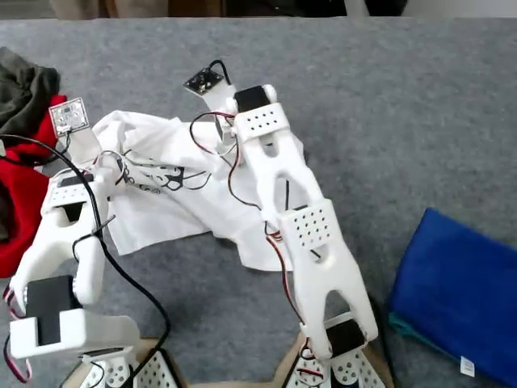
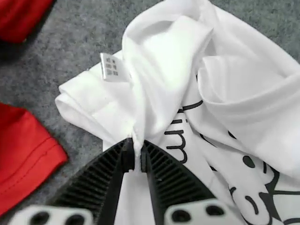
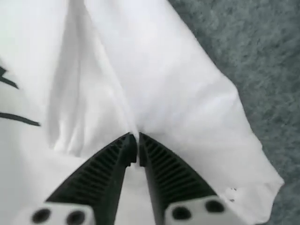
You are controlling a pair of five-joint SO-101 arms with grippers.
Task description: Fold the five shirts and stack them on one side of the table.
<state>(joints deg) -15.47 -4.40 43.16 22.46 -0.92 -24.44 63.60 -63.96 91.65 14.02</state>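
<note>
A white shirt [image 1: 174, 202] with black print lies crumpled on the grey table, left of the middle. My left gripper [image 2: 135, 152] is shut on a pinched fold of the white shirt [image 2: 164, 84], near its small grey label [image 2: 110, 67]. My right gripper [image 3: 134, 143] is shut on another ridge of the white shirt [image 3: 154, 75], toward its far right side. From above, the left arm [image 1: 69, 210] stands over the shirt's left edge and the right arm [image 1: 283, 186] crosses its right half. A folded blue shirt [image 1: 456, 283] lies at the right edge.
A red shirt [image 1: 24, 194] and a dark olive garment [image 1: 24, 89] are heaped at the left edge, the red shirt [image 2: 23, 154] close beside the left gripper. Bare grey table [image 1: 388, 97] stretches across the back and right.
</note>
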